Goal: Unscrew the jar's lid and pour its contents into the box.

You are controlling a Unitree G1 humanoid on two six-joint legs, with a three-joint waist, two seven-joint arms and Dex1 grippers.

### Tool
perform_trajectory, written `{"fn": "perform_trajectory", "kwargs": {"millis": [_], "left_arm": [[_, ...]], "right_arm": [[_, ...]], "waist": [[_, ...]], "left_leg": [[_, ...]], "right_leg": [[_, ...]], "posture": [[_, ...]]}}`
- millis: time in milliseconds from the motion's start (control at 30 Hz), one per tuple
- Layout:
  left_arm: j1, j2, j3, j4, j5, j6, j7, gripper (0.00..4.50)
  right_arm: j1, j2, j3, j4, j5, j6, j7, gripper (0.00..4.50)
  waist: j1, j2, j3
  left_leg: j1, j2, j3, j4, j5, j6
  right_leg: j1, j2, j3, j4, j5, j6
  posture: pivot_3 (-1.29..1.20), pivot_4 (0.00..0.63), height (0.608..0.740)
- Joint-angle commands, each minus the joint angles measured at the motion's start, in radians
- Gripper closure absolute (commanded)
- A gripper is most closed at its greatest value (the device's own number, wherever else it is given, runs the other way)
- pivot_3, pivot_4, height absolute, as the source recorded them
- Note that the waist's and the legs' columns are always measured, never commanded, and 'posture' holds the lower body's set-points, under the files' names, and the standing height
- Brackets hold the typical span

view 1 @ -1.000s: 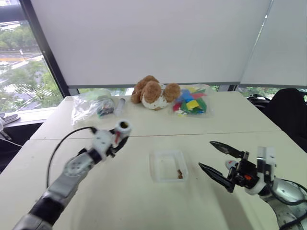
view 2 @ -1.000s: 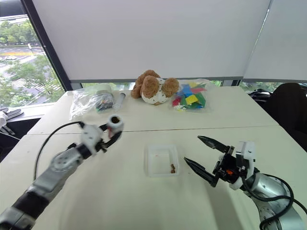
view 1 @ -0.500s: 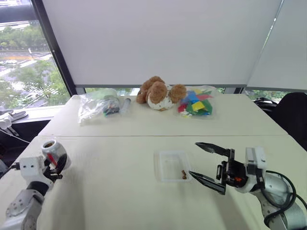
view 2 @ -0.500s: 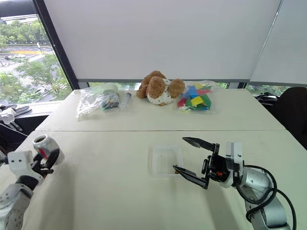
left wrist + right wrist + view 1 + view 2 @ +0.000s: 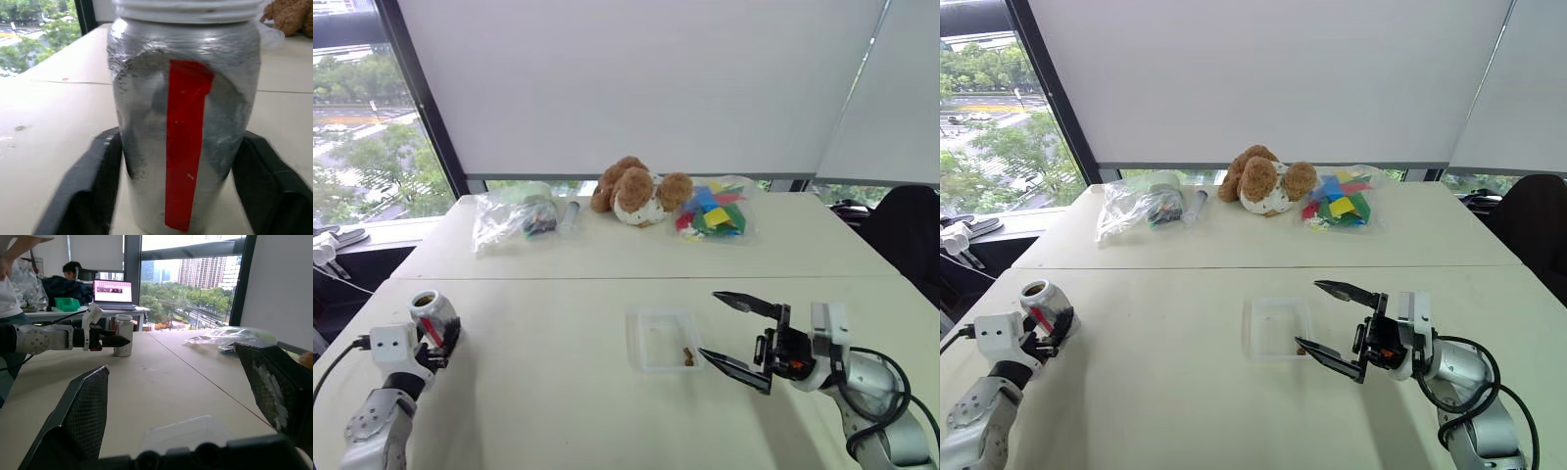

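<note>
Open jar [image 5: 432,311] stands upright on the table's [image 5: 558,392] near left, between the left tool's [image 5: 438,338] released fingers. Right tool [image 5: 729,333] gapes empty beside the box [image 5: 658,340]. Teddy bear [image 5: 634,190] and bags [image 5: 514,213] sit far back.

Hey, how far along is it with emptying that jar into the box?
Done: the jar has no lid on, and brown bits lie in the box. In hand: the jar stands upright on the table at the left hand; the right hand is open and empty beside the box. Left: apparently little; whether the jar is fully empty can't be told.
</note>
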Motion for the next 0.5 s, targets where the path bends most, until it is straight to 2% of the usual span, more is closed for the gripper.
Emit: {"fn": "perform_trajectory", "kwargs": {"millis": [33,233,367,500], "left_arm": [[0.014,0.000,0.038,-0.044,-0.013,0.005,-0.017,0.04],[0.069,0.046,0.069,-0.061,0.010,0.040,-0.047,0.04],[0.134,0.111,0.080,-0.069,0.013,0.035,-0.144,0.04],[0.267,0.214,0.103,-0.163,0.021,0.023,-0.289,0.04]], "right_arm": [[0.027,-0.021,-0.041,-0.035,0.010,-0.008,-0.009,0.00],[0.140,-0.084,-0.127,-0.075,0.034,0.033,-0.020,0.00],[0.238,-0.105,-0.219,-0.076,0.043,-0.006,0.010,0.00],[0.301,-0.162,-0.309,-0.027,0.044,-0.038,0.095,0.00]], "waist": [[0.000,0.000,0.000],[0.000,0.000,0.000],[0.000,0.000,0.000],[-0.001,0.000,0.000]], "left_leg": [[0.000,0.000,0.000,0.000,0.000,0.000],[0.000,0.000,0.000,0.000,0.000,0.000],[-0.001,0.000,0.001,0.000,-0.001,0.001],[-0.001,0.001,0.001,0.000,-0.001,0.001]], "right_leg": [[0.000,0.000,0.000,0.000,0.000,0.000],[0.000,0.000,0.000,0.000,-0.001,-0.002],[0.000,0.000,0.000,-0.001,-0.002,-0.003],[0.000,-0.001,0.000,-0.002,-0.003,-0.004]], "posture": [[0.00,0.150,0.740],[0.00,0.150,0.740],[0.00,0.150,0.740],[0.00,0.150,0.740]]}}
